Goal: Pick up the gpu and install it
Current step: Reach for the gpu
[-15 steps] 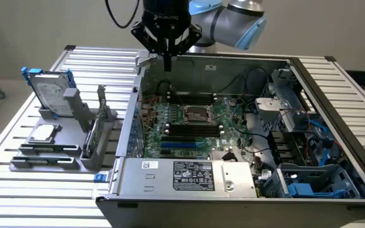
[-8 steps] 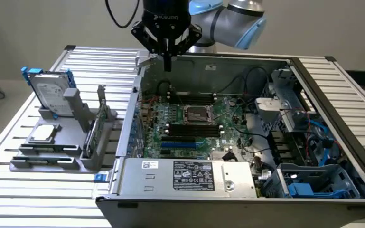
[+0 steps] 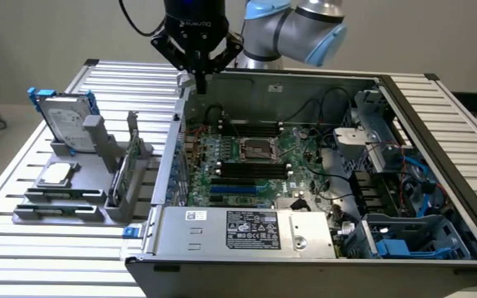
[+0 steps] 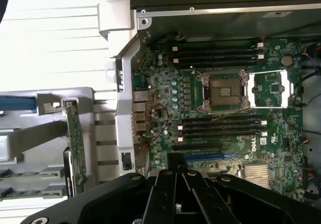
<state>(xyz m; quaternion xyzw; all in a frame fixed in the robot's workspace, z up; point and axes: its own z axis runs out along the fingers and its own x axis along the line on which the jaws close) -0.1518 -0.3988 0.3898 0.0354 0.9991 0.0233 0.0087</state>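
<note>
Gripper hovers over PC case rear wall w/ jaws together, holding nothing. Upright in rack, gpu looks light, stiff, fragile; prob best gripped by board edges.

You'll find the thin rectangular green-backed gpu card standing upright on its long edge in a slot of the grey holder rack. It is just outside the open computer case, parallel to the case's near wall and apart from it.
</note>
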